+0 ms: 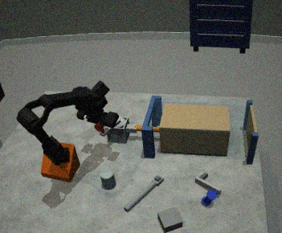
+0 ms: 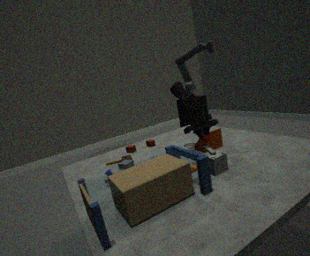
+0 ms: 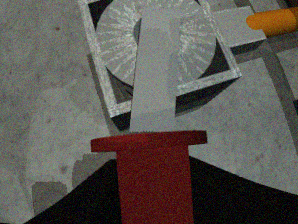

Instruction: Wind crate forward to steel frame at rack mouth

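The tan crate [image 1: 194, 130] [image 2: 154, 187] sits flat between the blue steel frame [image 1: 149, 141] [image 2: 205, 176] on the winch side and the blue end frame [image 1: 251, 146] [image 2: 100, 225]. A small gap shows between crate and near frame. An orange strap [image 1: 140, 128] [image 3: 275, 21] runs to the grey winch [image 1: 119, 136] [image 2: 219, 164] [image 3: 112, 40]. My gripper [image 1: 100, 123] [image 2: 200, 133] [image 3: 148, 167] is shut on the red grip of the winch handle [image 3: 156, 150]. The handle's grey arm reaches over the winch top. Part of a dark hole shows beside it; the key is hidden.
On the bench [image 1: 78, 209] are a grey cylinder [image 1: 108, 181], a long grey bar [image 1: 141, 195], an angled grey piece [image 1: 209, 185], a blue part [image 1: 206, 200] and a grey block [image 1: 170, 218]. Two red blocks [image 2: 131, 149] [image 2: 150, 143] show in the exterior view.
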You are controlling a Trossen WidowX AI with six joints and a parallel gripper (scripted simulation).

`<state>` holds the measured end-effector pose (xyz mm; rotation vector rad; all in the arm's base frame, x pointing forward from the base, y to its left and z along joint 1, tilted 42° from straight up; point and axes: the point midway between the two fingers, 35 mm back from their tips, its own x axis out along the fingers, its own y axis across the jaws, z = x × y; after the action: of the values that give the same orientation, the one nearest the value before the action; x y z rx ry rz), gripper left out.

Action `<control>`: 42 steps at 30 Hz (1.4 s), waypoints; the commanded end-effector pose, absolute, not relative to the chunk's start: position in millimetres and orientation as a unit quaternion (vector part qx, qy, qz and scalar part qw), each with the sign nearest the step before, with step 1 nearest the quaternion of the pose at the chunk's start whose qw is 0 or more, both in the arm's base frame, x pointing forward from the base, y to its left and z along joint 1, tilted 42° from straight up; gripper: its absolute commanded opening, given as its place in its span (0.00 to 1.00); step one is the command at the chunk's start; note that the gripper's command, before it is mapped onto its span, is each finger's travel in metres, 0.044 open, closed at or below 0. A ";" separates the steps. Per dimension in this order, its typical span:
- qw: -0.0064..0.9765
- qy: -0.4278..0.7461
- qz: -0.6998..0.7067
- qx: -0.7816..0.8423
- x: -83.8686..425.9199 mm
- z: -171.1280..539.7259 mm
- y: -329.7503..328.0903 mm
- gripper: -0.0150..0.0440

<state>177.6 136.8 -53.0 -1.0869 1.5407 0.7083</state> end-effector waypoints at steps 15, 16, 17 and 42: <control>0.537 0.643 0.285 -0.466 204.5 -50.6 123.0 0.25; 0.537 0.643 0.285 -0.466 205.4 -50.6 122.7 0.25; 0.537 0.643 0.285 -0.466 206.8 -50.5 122.3 0.25; 0.538 0.642 0.285 -0.466 236.4 -53.0 117.3 0.25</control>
<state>227.8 120.1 -50.5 -1.0968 1.5365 0.6926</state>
